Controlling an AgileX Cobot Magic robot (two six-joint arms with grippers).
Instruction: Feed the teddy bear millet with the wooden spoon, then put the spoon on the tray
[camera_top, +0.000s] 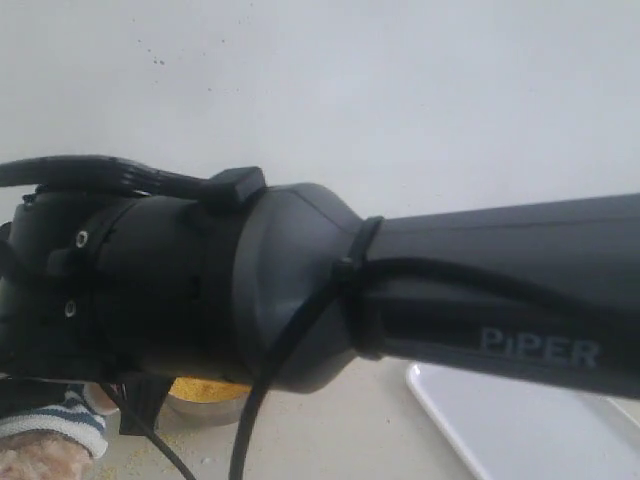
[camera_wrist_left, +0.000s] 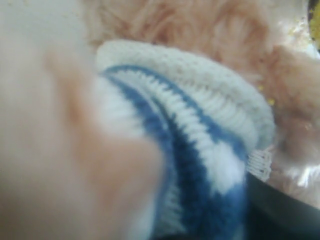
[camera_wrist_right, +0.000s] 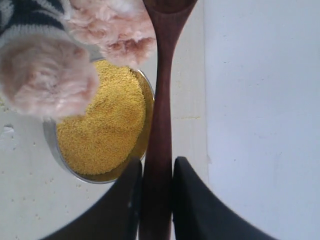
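Got the right jaws clamped on the wooden spoon (camera_wrist_right: 159, 125), low on its thin handle. Looks light, stiff and smooth, so could swivel in a loose pinch. Just beside: millet (camera_wrist_right: 102, 130) heaped in the steel bowl (camera_wrist_right: 50, 145), spills at any tilt. Soft teddy bear (camera_wrist_right: 45, 85) paws over that bowl. Plenty of open tray (camera_wrist_right: 260, 120) on the spoon's other side, only a low rim to clear. Can't tell the left jaws, fur and striped knit up close.

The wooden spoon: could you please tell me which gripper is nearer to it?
Right. The right gripper is shut on the wooden spoon. The left gripper is partly in sight; its camera shows the teddy bear close up.
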